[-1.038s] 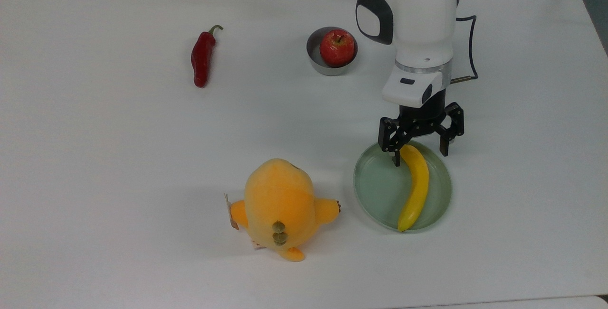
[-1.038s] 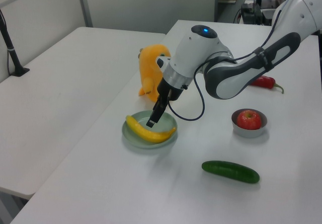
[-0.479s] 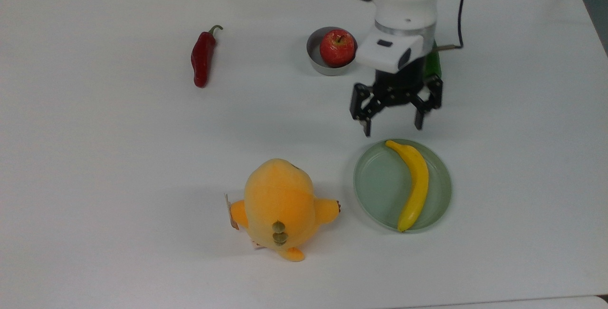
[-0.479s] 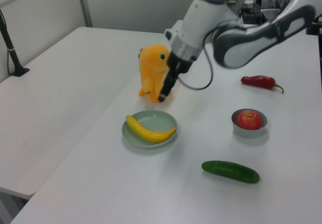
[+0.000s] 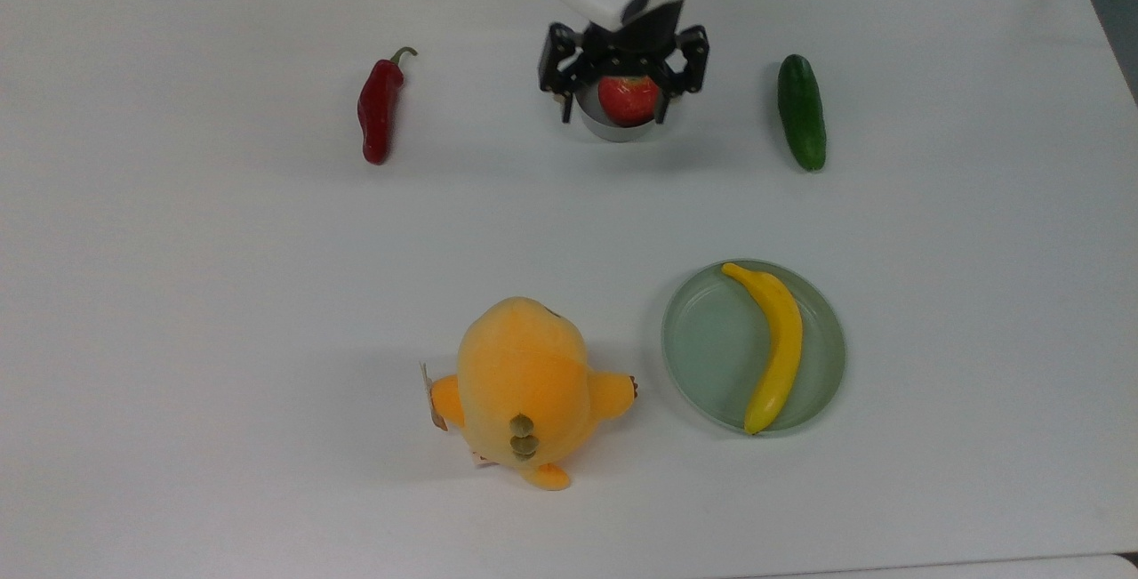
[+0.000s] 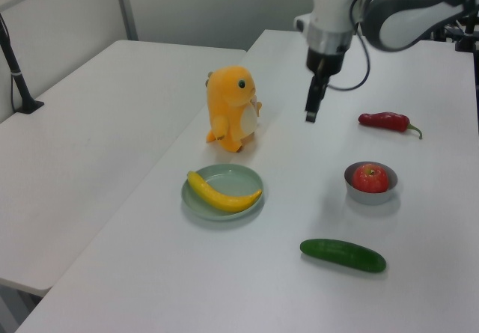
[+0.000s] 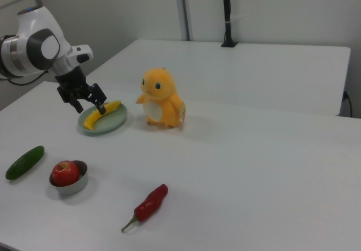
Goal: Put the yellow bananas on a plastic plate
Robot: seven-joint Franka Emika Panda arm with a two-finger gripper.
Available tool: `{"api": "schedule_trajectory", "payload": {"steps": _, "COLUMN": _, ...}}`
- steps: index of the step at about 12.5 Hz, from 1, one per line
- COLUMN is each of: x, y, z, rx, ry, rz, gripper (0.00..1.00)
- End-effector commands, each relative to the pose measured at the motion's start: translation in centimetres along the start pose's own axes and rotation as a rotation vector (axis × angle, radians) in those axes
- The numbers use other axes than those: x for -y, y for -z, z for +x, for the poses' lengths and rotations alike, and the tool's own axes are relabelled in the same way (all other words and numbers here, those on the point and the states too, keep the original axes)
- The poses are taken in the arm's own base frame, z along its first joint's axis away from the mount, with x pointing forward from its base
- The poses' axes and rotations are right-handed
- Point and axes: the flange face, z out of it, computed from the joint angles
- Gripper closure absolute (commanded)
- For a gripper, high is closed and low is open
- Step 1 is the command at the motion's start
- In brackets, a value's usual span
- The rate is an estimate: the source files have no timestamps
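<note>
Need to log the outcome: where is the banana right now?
The banana lies inside the green plate, along the top view's right half of it, right of the orange plush toy.

The white table (image 5: 222,250) carries a green plate (image 5: 711,357), an orange plush toy (image 5: 524,383), a red chili (image 5: 378,108), a cucumber (image 5: 802,112) and a metal bowl (image 6: 370,196).

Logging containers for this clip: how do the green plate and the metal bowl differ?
The plastic plate is pale green, wide and shallow; the metal bowl is grey, smaller and deeper. The plate holds the yellow banana lying flat; the bowl holds a red apple. Both are round and sit on the white table.
</note>
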Motion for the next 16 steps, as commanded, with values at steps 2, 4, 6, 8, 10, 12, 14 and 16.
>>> {"api": "schedule_trajectory", "payload": {"steps": 2, "x": -7.0, "y": 2.3, "z": -3.1, "rx": 0.049, "ry": -0.111, "rz": -0.003, "gripper": 0.00}}
{"api": "schedule_trajectory", "payload": {"steps": 4, "x": -9.1, "y": 1.8, "z": -2.8, "rx": 0.064, "ry": -0.172, "rz": 0.033, "gripper": 0.00}}
{"api": "schedule_trajectory", "payload": {"steps": 6, "x": -10.4, "y": 1.0, "z": -1.9, "rx": 0.062, "ry": -0.200, "rz": 0.034, "gripper": 0.00}}
{"api": "schedule_trajectory", "payload": {"steps": 8, "x": -11.0, "y": 0.1, "z": -0.9, "rx": 0.074, "ry": -0.237, "rz": 0.085, "gripper": 0.00}}
{"api": "schedule_trajectory", "payload": {"steps": 10, "x": -11.0, "y": -0.3, "z": -0.8, "rx": 0.081, "ry": -0.236, "rz": 0.088, "gripper": 0.00}}
{"api": "schedule_trajectory", "payload": {"steps": 12, "x": -10.6, "y": -1.1, "z": -0.7, "rx": 0.093, "ry": -0.229, "rz": 0.087, "gripper": 0.00}}
{"api": "schedule_trajectory", "payload": {"steps": 14, "x": -10.4, "y": -1.1, "z": -0.8, "rx": 0.093, "ry": -0.226, "rz": 0.087, "gripper": 0.00}}
{"api": "schedule_trajectory", "payload": {"steps": 16, "x": -10.3, "y": -0.7, "z": -0.9, "rx": 0.087, "ry": -0.211, "rz": 0.089, "gripper": 0.00}}
